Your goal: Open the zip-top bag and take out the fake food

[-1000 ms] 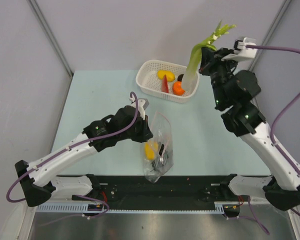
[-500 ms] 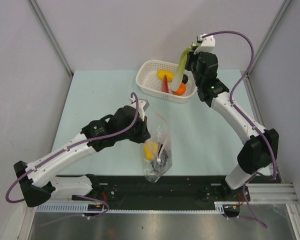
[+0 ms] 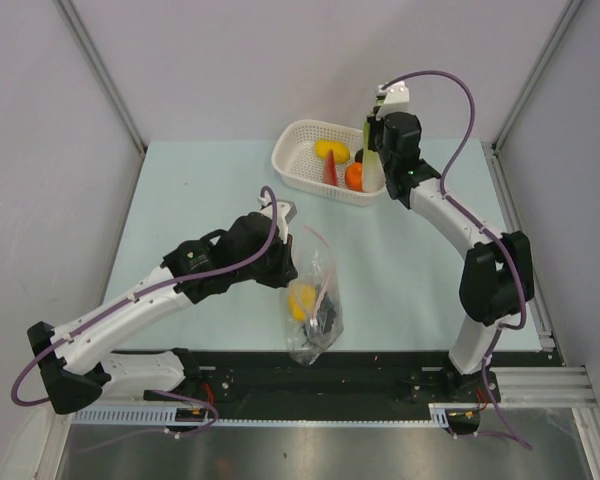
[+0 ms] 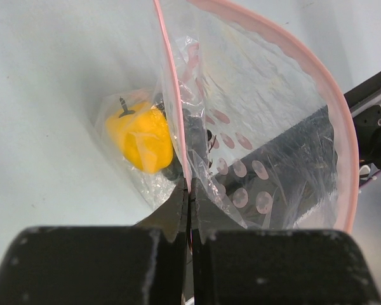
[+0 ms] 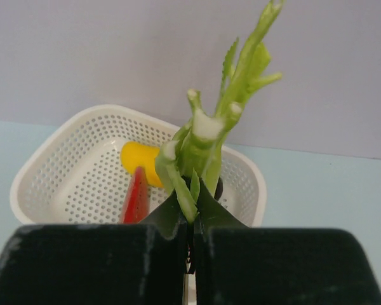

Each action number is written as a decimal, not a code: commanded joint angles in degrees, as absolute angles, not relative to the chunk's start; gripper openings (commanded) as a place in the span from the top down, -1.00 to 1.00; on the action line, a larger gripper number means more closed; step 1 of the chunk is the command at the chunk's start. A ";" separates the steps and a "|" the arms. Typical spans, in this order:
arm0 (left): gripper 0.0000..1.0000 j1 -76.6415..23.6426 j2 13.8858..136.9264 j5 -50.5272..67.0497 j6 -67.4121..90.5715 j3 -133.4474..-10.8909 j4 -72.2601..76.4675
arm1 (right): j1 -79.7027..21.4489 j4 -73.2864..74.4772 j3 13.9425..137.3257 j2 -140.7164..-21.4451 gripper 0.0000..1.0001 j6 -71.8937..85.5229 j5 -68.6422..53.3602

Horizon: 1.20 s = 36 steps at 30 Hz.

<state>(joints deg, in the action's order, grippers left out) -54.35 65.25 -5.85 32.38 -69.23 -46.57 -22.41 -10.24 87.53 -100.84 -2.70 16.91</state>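
Two pieces of fake food left inside the zip-top bag (image 3: pixel 318 300): a yellow fruit (image 4: pixel 143 136) and a dark item (image 3: pixel 325 318), not identifiable through the film. Bag position: middle of the table (image 3: pixel 200 180), toward the near edge, mouth held up at the far end.

State of the left end effector (image 4: pixel 189 190): fully closed, pinching one side of the pink zip strip (image 4: pixel 170 95); mouth gaping open to the right of the pinch. State of the right end effector (image 5: pixel 192 206): fully closed on the upper part of the green-white stalk (image 5: pixel 206 136), held upright over the right end of the white basket (image 5: pixel 70 171) at the far side of the table. Already in the basket: yellow piece (image 5: pixel 138 159), red piece (image 5: pixel 136 197), orange piece (image 3: pixel 354 177).

Handling:
- Treat the bag as thin, limp, light and slippery; expect crinkling and collapse without support. Take hold only on the zip strip, likely the one stiffened part; avoid the film.
- Treat the stalk as light, rigid and top-heavy; expect pivoting in a narrow grip, so lower before release.
- For the yellow fruit, expect a smooth, rounded, hard shell; grip across the widest part, reaching through the open mouth.
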 commanded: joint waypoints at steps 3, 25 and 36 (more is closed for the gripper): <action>0.99 -54.32 64.16 -5.80 33.31 -68.73 -46.76 | -24.43 -14.85 90.08 -107.74 1.00 -2.82 12.49; 0.99 -54.32 65.04 -6.33 35.69 -72.42 -44.47 | -24.26 29.34 119.28 -119.90 -0.92 22.24 1.94; 0.99 -54.32 68.47 -4.66 31.55 -75.94 -42.72 | -32.68 39.28 91.61 -81.87 -0.64 23.02 -2.12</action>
